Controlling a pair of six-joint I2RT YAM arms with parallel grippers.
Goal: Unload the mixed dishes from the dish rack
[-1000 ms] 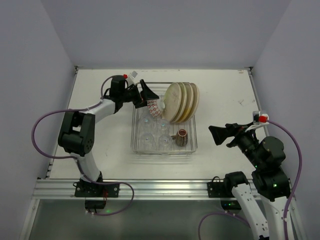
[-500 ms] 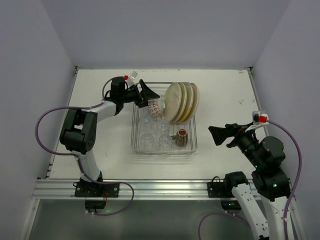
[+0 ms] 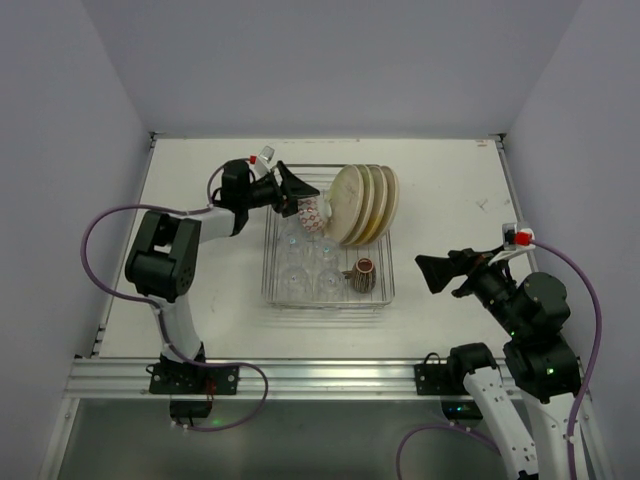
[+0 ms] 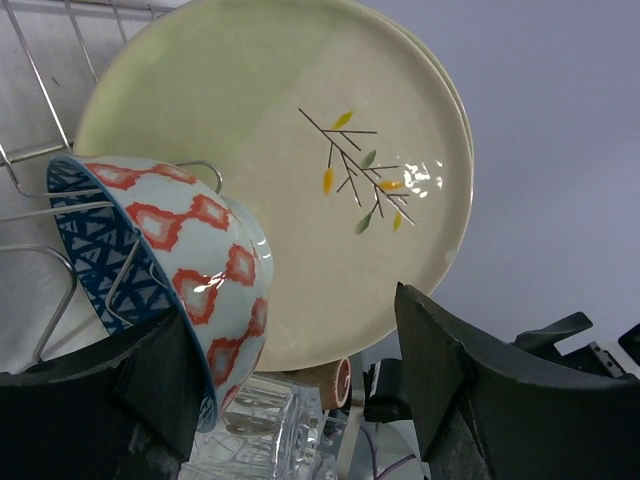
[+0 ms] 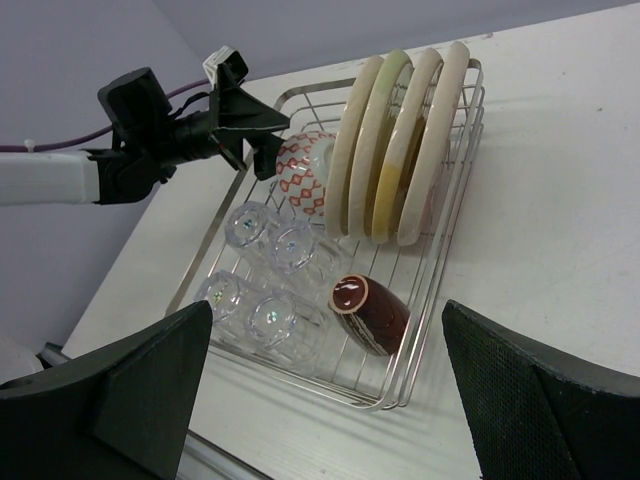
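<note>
The silver wire dish rack [image 3: 330, 302] stands mid-table. Several cream plates [image 3: 358, 203] stand upright at its back. A blue-and-red patterned bowl [image 3: 310, 213] leans on its side against the front plate. Several clear glasses [image 3: 303, 270] and a dark brown mug [image 3: 362, 275] lie in the front half. My left gripper [image 3: 297, 192] is open at the bowl. In the left wrist view the bowl [image 4: 190, 270] lies against the left finger, in front of the plate [image 4: 300, 150]. My right gripper [image 3: 437, 272] is open and empty, right of the rack.
The right wrist view shows the rack [image 5: 452, 240], plates [image 5: 400, 150], bowl [image 5: 305, 170], mug [image 5: 370, 300], glasses [image 5: 265, 280] and left gripper [image 5: 255, 125]. Bare white table lies left and right of the rack. Grey walls enclose the table.
The left arm's elbow has shifted a little right and its gripper has edged closer to the bowl, still open. The right arm has not moved.
</note>
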